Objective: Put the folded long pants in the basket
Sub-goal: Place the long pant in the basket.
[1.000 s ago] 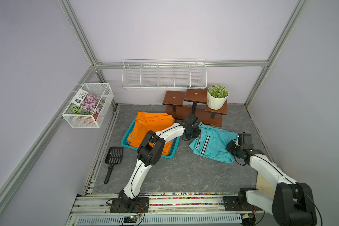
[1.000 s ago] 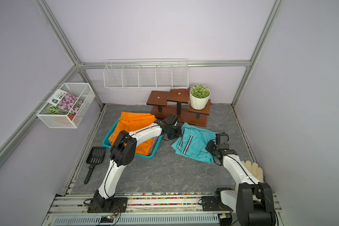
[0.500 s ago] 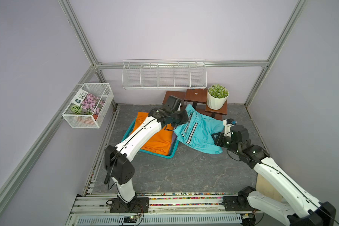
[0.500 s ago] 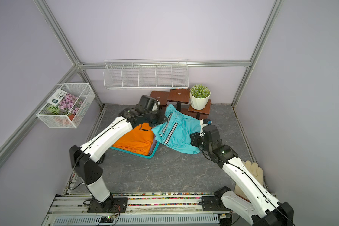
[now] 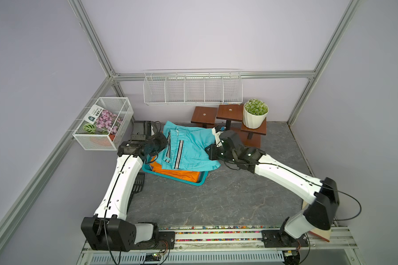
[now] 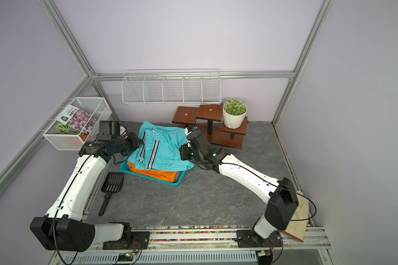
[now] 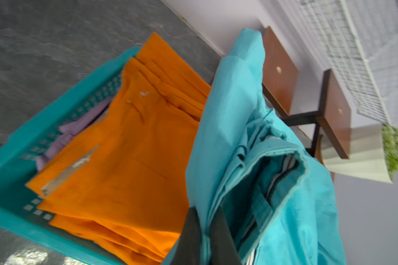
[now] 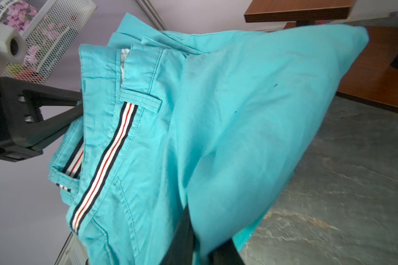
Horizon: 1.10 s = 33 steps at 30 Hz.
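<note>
Left gripper [image 5: 164, 145] and right gripper [image 5: 208, 153] are both clamping down on the turquoise pants [image 5: 189, 149], one at each opposite edge, with jaws pinched tight on the cloth. Both wrist views are showing fabric passing between the dark fingers. I am observing the bundle hanging between the two arms with its striped trim facing up. It is sagging loosely and spreading over the far part of the basket [image 5: 177, 180] in both top views. Whether its underside is touching the load beneath, I cannot tell. The basket is sitting on the grey floor beside the left arm, with its near corner showing uncovered. The wooden stand [image 5: 228, 114] is standing against the back wall, just behind the right gripper. The orange pants [image 5: 182, 175] are lying folded inside the basket, filling most of its width. The lilac pants [image 7: 78, 124] are lying beneath the orange pair, and only a strip is showing against the perforated wall in the left wrist view.
</note>
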Each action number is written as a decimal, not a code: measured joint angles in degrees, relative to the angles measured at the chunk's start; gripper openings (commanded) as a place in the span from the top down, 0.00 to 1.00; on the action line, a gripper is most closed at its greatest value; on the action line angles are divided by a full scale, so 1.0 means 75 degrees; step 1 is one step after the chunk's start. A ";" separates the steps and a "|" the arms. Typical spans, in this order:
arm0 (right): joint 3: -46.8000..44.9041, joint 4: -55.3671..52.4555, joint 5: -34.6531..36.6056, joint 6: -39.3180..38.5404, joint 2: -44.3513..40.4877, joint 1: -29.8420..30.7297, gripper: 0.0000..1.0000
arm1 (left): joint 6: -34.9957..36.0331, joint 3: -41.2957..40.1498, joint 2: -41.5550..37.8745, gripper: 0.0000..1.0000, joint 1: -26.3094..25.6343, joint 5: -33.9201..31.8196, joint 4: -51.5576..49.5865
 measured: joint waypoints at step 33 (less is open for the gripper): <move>0.0291 0.0833 0.0810 0.0119 0.1676 0.1005 1.00 | 0.0458 0.0079 0.2704 1.00 0.1241 0.0600 0.0938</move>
